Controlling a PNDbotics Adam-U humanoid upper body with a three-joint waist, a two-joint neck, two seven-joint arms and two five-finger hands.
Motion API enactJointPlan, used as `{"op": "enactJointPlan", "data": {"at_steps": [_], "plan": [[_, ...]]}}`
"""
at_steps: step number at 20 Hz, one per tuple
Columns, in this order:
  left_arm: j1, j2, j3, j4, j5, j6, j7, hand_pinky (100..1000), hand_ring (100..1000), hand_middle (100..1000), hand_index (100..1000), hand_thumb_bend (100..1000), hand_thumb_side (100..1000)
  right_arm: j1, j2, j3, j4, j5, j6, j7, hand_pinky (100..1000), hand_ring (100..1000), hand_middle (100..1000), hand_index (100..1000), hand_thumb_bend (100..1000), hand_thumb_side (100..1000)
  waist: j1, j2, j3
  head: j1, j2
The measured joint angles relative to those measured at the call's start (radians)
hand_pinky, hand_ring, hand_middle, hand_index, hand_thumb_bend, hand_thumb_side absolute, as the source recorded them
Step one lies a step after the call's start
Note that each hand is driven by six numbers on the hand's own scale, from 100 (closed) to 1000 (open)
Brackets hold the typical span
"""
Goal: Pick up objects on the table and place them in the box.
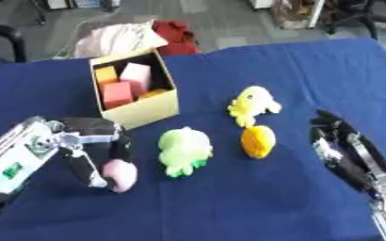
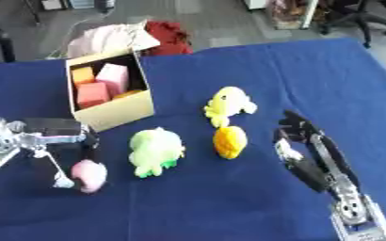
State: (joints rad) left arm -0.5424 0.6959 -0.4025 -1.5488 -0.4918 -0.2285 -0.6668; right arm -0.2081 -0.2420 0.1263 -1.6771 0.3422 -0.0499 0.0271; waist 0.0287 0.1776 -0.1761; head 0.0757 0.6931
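Observation:
A cream cardboard box (image 1: pixel 143 109) stands at the back left of the blue table; pink, red and orange blocks (image 1: pixel 135 76) lie inside it. My left hand (image 1: pixel 93 146) is at the lower left with its fingers curled down round a small pink soft object (image 1: pixel 120 174). To its right lies a green plush toy (image 1: pixel 184 149), then an orange egg-shaped toy (image 1: pixel 258 140), with a yellow plush toy (image 1: pixel 252 104) behind that. My right hand (image 2: pixel 303 141) is held above the table at the right with fingers straight, holding nothing.
The blue cloth (image 1: pixel 295 75) covers the whole table. Behind the box, past the table's far edge, lie a pale bag (image 1: pixel 118 38) and a red cloth (image 1: pixel 176 36). Chair legs show on the grey floor beyond.

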Motion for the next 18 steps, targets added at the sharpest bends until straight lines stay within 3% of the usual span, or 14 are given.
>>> {"op": "enactJointPlan", "data": {"at_steps": [5, 8, 14, 18], "plan": [[-0.073, 0.042, 0.083, -0.075, 0.019, 0.036, 0.062, 696, 495, 483, 593, 426, 100, 0.001, 0.0, -0.002, 0.0, 0.0, 0.0, 0.0, 841, 835, 823, 959, 100, 758, 0.0, 0.0, 0.004, -0.001, 0.0], [-0.147, 0.051, 0.125, -0.047, -0.013, 0.067, 0.113, 700, 506, 493, 605, 438, 100, 0.002, 0.0, -0.002, 0.0, 0.0, 0.0, 0.0, 841, 835, 823, 959, 100, 759, 0.0, -0.002, 0.004, -0.002, 0.0], [-0.282, -0.016, 0.158, 0.228, -0.179, 0.092, 0.221, 715, 560, 547, 664, 458, 100, 0.006, 0.0, -0.001, 0.001, 0.0, 0.0, 0.001, 841, 835, 823, 960, 100, 760, 0.0, -0.006, -0.004, -0.002, 0.0], [-0.328, -0.083, 0.172, 0.396, -0.303, 0.073, 0.289, 762, 692, 705, 795, 545, 216, 0.006, 0.0, -0.001, 0.002, 0.0, 0.001, 0.001, 840, 834, 822, 960, 100, 761, 0.0, -0.006, -0.01, 0.0, 0.0]]}}
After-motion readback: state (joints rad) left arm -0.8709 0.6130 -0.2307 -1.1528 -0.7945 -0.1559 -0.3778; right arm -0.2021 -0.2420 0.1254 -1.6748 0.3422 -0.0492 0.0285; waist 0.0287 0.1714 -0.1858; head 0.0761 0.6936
